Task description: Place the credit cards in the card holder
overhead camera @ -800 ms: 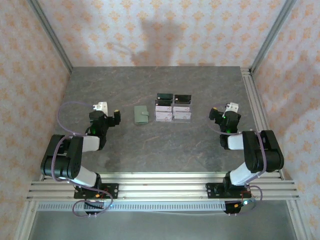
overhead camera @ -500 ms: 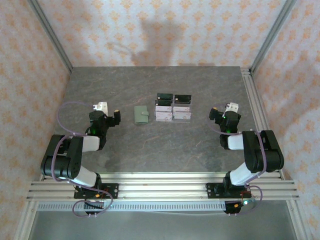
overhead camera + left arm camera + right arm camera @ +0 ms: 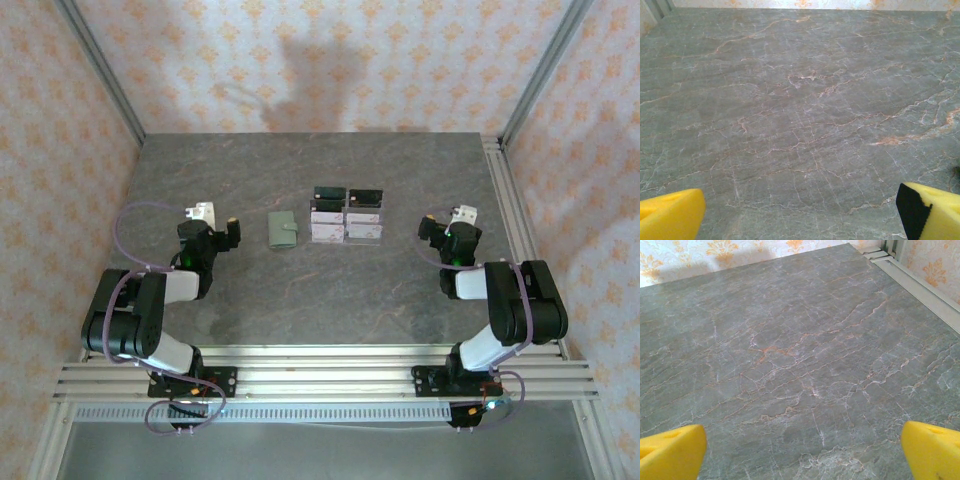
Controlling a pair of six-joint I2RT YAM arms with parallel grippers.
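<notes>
A small sage-green, leather-like card holder lies folded. Pale rectangular credit cards stand just right of it. The left gripper and right gripper flank it, fingers spread and empty.

Small sage-green card holder, folded shut, flat on the grey surface, pale pinkish credit cards just right of it

Grey marbled table bears green card holder beside clear stand.
</notes>
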